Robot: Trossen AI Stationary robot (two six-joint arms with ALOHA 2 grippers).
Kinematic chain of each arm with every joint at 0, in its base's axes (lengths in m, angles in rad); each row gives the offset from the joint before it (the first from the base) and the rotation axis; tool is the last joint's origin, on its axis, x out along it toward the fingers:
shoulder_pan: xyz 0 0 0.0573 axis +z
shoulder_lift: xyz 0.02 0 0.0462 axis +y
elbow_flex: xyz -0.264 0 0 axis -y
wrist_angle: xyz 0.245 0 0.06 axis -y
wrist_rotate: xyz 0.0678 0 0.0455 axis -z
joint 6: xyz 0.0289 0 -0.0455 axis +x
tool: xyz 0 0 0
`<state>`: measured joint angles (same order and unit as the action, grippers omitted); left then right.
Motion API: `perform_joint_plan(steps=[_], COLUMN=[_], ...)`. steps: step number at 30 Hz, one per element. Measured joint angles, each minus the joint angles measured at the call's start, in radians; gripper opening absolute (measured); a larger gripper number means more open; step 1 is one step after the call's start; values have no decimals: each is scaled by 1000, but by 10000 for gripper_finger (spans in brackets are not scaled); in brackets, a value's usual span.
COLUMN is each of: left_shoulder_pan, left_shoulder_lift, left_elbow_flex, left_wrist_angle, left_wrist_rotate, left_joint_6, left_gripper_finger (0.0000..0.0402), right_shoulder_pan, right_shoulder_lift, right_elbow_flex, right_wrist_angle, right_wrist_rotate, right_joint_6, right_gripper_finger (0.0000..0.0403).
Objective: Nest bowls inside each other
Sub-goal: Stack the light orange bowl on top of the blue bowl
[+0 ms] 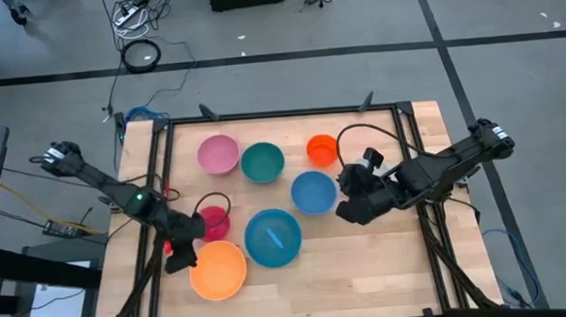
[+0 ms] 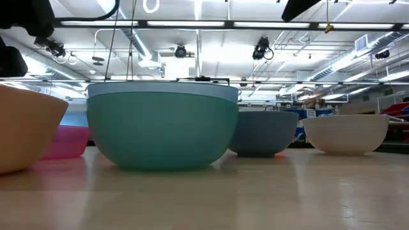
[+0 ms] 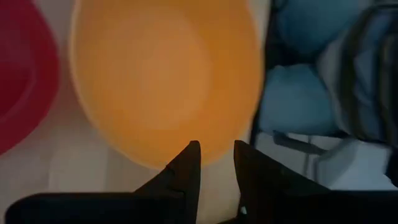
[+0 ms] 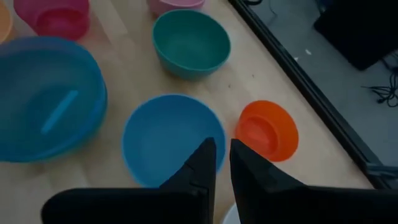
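Note:
Eight bowls show on the table in the high view. They are pink (image 1: 219, 154), teal (image 1: 262, 162), small orange (image 1: 322, 150), blue (image 1: 313, 192), red (image 1: 212, 222), large orange (image 1: 218, 270), light blue (image 1: 273, 238) and white. In the low view the light blue bowl sits nested in a larger green one (image 2: 163, 134), and a white bowl (image 2: 345, 133) stands on the table at the right. My left gripper (image 1: 180, 259) (image 3: 216, 149) hangs open above the large orange bowl's left rim (image 3: 161, 93). My right gripper (image 1: 349, 211) (image 4: 222, 149) hovers beside the blue bowl (image 4: 165, 137), its fingers a narrow gap apart with nothing between them.
A black frame (image 1: 281, 113) runs along the table's far edge and down both sides. Cables lie at the table's left edge (image 1: 140, 115). Bare wood (image 1: 367, 271) lies toward the near right of the table.

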<state>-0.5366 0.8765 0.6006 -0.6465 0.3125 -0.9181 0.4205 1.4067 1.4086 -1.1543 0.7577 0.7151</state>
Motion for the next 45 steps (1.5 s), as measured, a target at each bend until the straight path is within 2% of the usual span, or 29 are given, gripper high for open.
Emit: perform_joint_plan(steps=[6, 12, 17, 20, 27, 45], left_shoulder_pan=[-75, -115, -141, -157, -167, -167], left_shoulder_lift=[79, 99, 102, 105, 119, 305], left_elbow_flex=[-1, -1, 1, 26, 102, 102], left_wrist_angle=[-27, -12, -21, -82, -193, -173], left_wrist_rotate=[-114, -251, -271, -276, -367, -329], left_joint_6=[-97, -192, -280, -322, -320, -298], left_gripper_finger=[106, 106, 106, 106, 106, 106], right_shoulder_pan=[21, 30, 30, 31, 31, 52], right_shoulder_lift=[14, 14, 14, 14, 14, 15], right_elbow_flex=[0, 0, 0, 0, 0, 0], right_wrist_angle=[1, 1, 1, 1, 1, 8], right_wrist_rotate=[0, 1, 0, 0, 0, -2], right_joint_6=[0, 2, 2, 1, 1, 4], right_gripper_finger=[36, 35, 36, 36, 36, 36])
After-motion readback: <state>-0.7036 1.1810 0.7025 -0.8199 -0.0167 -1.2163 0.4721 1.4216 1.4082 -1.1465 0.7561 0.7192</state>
